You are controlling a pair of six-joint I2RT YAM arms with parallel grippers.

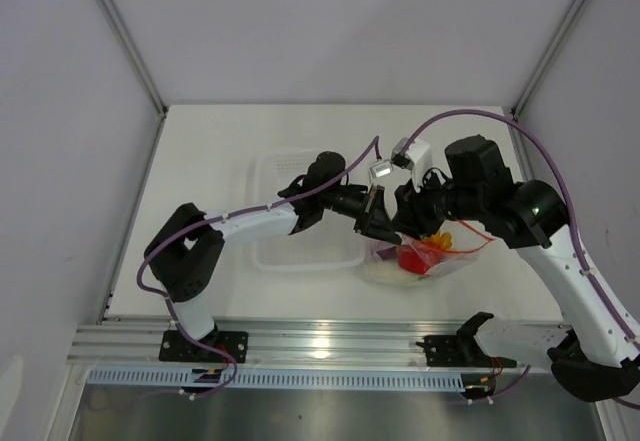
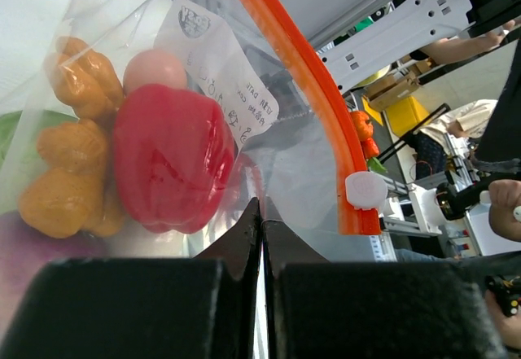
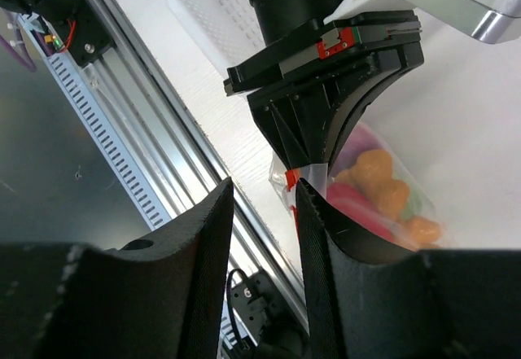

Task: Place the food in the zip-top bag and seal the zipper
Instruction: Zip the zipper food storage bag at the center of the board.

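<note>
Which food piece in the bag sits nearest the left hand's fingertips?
The red bell pepper, just above the left hand pinching the zip-top bag; the orange-yellow lumpy piece and pink round piece lie farther off.

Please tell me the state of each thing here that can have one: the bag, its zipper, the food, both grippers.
zip-top bag: pinched at its edge
zipper: seems unsealed, its strip spreads in a loop
red bell pepper: inside the bag
orange-yellow lumpy piece: inside the bag
pink round piece: inside the bag
left gripper: shut on the bag
right gripper: open, next to the bag's corner
</note>
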